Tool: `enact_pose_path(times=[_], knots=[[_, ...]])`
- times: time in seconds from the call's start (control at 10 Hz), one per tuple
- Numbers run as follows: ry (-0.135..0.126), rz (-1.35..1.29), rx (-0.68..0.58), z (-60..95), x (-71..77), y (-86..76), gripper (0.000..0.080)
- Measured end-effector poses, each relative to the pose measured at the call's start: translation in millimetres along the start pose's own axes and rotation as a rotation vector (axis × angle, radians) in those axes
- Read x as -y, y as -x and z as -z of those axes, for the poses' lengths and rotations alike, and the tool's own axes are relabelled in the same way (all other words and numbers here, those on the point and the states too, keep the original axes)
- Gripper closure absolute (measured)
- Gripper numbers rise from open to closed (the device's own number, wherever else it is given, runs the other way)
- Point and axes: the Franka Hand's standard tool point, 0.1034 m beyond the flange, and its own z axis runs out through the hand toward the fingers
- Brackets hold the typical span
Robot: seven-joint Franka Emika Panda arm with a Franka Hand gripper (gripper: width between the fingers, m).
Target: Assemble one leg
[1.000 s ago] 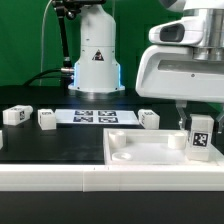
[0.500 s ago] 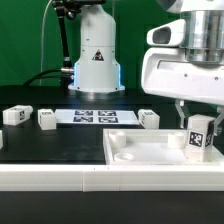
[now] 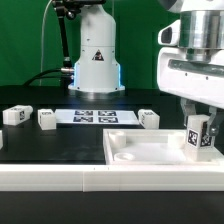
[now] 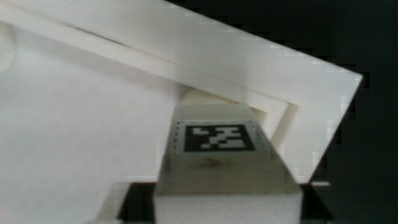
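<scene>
Leg (image 3: 199,137) held upright in gripper (image 3: 199,122) at exterior view's 3 o'clock, over the 3 o'clock corner of the white panel (image 3: 140,150). Black-and-white square tag on leg face toward camera; no readable writing, pattern only. Jaws closed narrow on leg's upper part, one finger each side. Leg's lower end at or just above panel surface; contact not resolvable.

In wrist view: leg (image 4: 222,165) seen end-on with tag (image 4: 219,137) sharp enough to show blocky pattern, no letters. Dark finger pads (image 4: 139,198) flanking leg at its sides. Panel's raised rim (image 4: 231,75) forming a corner just beyond leg tip.

Outward on black table (image 3: 60,145): marker board (image 3: 93,117) at 12 o'clock of centre, several tags, codes only. Three more small white posts: one (image 3: 148,119) just beside board toward 3 o'clock, one (image 3: 47,119) just beside it toward 9 o'clock, one (image 3: 14,115) further toward 9 o'clock near edge. Each with a small tag, unreadable.

Robot base (image 3: 95,50) at 12 o'clock with triangular warning sticker (image 3: 97,56); text not legible. Green backdrop behind.
</scene>
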Motion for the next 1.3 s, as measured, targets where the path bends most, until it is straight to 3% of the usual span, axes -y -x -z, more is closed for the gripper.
enact_pose_path(times=[0.2, 0.3, 0.4, 1.3], knots=[[-0.009, 0.065, -0.003, 0.1, 1.1, -1.0, 0.0464], [-0.018, 0.108, -0.007, -0.2, 1.6, -2.2, 0.0245], [-0.016, 0.163, -0.008, -0.2, 1.6, -1.8, 0.0176], [-0.029, 1.151, -0.031, 1.1, 6.3, 3.2, 0.0151]])
